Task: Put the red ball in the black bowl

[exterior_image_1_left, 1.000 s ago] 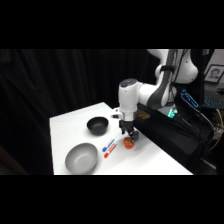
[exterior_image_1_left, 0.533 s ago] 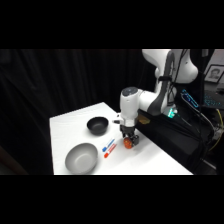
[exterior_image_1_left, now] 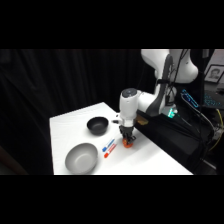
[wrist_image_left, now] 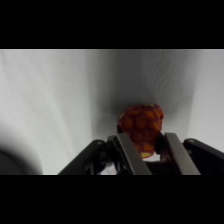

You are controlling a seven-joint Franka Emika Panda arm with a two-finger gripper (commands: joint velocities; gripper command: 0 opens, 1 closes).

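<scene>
The red ball (exterior_image_1_left: 129, 145) rests on the white table (exterior_image_1_left: 150, 162), right of the markers. My gripper (exterior_image_1_left: 127, 141) has come straight down onto it. In the wrist view the orange-red ball (wrist_image_left: 141, 122) sits between my two fingers (wrist_image_left: 131, 150), which press against its sides, so my gripper (wrist_image_left: 146, 142) is shut on it. The black bowl (exterior_image_1_left: 97, 125) stands empty to the left of the gripper and a little farther back, about a bowl's width away.
A larger light grey bowl (exterior_image_1_left: 81, 158) sits near the table's front left corner. Two markers (exterior_image_1_left: 108, 148), one blue-capped and one red-capped, lie between the grey bowl and the ball. Dark equipment with cables stands to the right of the table.
The gripper has dropped lower over the ball and now sits down around it. The bowls and markers have not moved.
</scene>
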